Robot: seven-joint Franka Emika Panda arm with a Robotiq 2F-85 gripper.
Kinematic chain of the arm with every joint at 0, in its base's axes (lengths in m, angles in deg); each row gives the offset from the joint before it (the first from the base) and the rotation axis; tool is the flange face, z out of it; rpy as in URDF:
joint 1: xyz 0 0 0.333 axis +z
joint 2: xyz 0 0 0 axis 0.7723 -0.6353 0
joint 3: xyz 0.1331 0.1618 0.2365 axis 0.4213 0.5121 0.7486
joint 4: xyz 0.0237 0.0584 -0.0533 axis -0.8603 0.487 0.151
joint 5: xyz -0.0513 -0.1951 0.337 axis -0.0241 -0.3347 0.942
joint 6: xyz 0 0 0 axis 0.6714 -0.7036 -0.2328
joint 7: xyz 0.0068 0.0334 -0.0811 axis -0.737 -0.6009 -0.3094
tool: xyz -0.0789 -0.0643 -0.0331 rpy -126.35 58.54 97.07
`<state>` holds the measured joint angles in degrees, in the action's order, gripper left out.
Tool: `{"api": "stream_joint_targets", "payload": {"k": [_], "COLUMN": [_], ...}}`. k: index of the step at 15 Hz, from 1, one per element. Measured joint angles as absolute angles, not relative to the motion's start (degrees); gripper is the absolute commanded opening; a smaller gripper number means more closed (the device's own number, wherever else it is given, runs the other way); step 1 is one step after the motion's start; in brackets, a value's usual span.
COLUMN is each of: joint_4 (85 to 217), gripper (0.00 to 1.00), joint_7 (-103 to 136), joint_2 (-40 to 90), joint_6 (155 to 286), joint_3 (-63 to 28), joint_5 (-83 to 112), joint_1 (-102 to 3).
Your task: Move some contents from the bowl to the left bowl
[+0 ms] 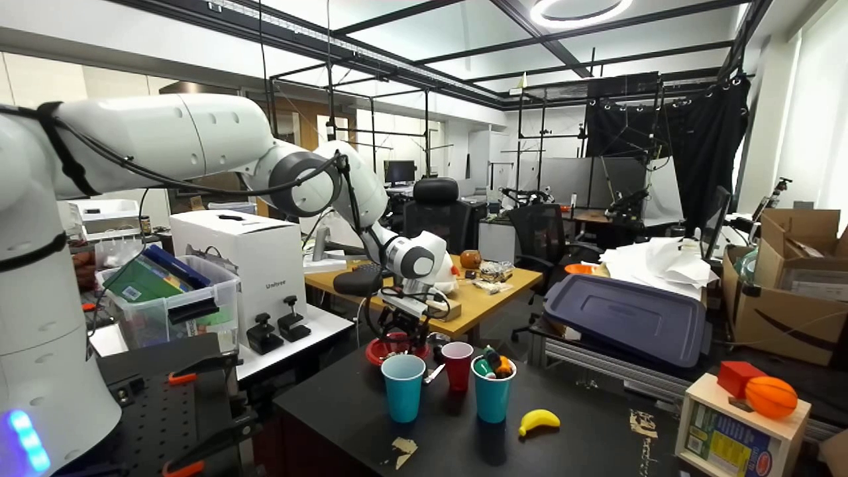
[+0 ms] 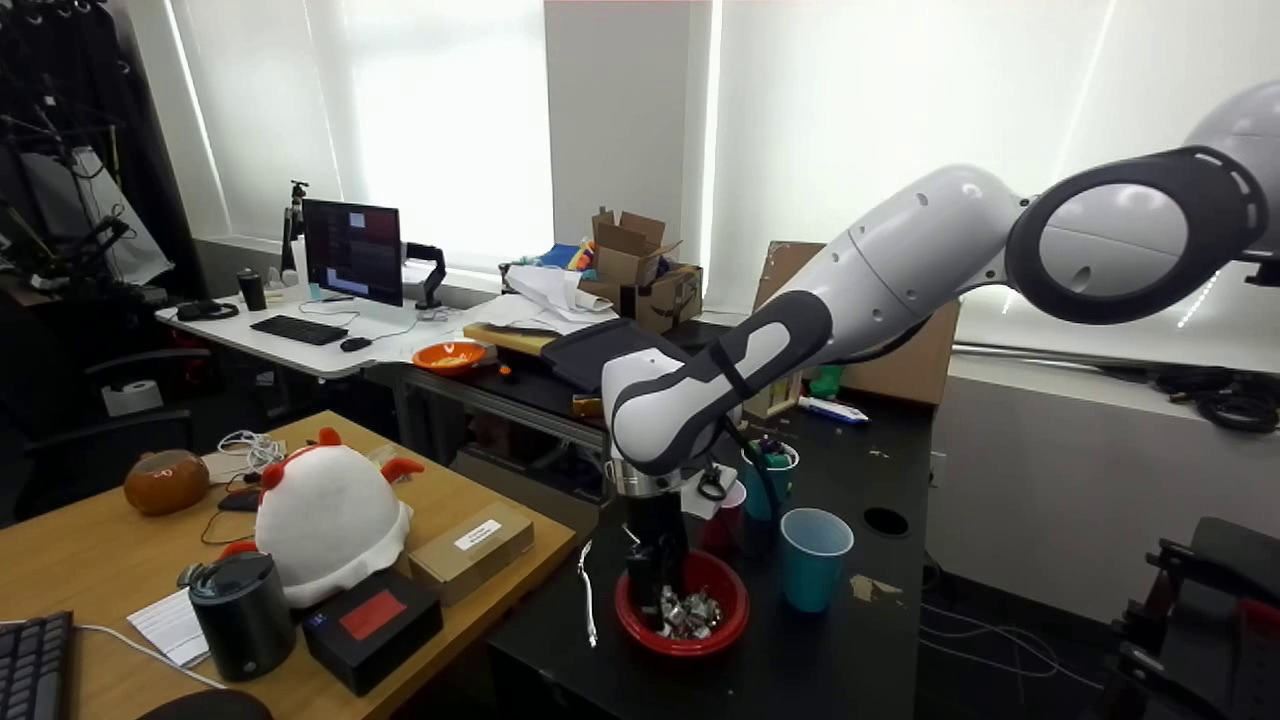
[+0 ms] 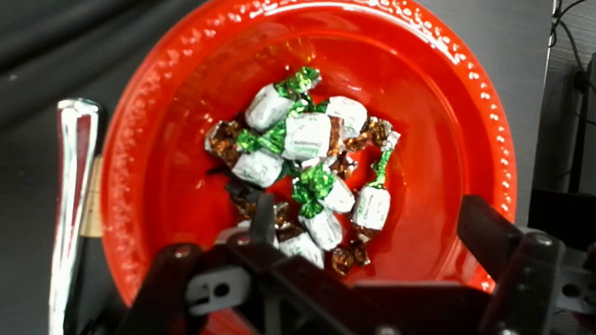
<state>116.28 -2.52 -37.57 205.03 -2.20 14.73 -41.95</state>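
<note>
The red bowl [image 3: 494,153] stands on the black table and also shows in both exterior views [image 1: 376,353] [image 2: 738,612]. Several wrapped candies [image 3: 307,137] in white, green and brown foil lie in it, and they show in an exterior view [image 2: 692,612]. My gripper [image 3: 367,211] points down over the bowl with its fingers wide apart and nothing between the tips. Its left finger overlaps the candies in the wrist view; whether it touches them I cannot tell. The right finger is over bare bowl. No second bowl shows beside the red one; an orange bowl [image 2: 450,357] stands on a far table.
An empty-looking blue cup [image 1: 403,391], a red cup [image 1: 457,368] and a blue cup filled with small items [image 1: 491,397] stand close to the bowl. A silver utensil [image 3: 74,195] lies beside the bowl. A yellow banana [image 1: 539,421] lies near the cups.
</note>
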Motion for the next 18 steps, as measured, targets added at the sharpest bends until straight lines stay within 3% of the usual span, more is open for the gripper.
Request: {"api": "stream_joint_targets", "payload": {"k": [5,6,7,9,18], "joint_4": [116.28,116.28,116.28,116.28,116.11], "gripper": [1.0,0.95,0.74,0.69,0.02], "joint_7": [-2.52,-2.52,-2.52,-2.52,-2.52], "joint_2": [-38.01,-38.09,-38.14,-38.25,-38.56], "joint_6": [205.03,205.03,205.03,205.03,204.87], "joint_3": [-2.56,-2.56,-2.56,-2.56,-2.34], "joint_5": [13.68,13.55,13.41,13.2,12.97], "joint_1": [-41.73,-41.7,-41.68,-41.62,-41.15]}}
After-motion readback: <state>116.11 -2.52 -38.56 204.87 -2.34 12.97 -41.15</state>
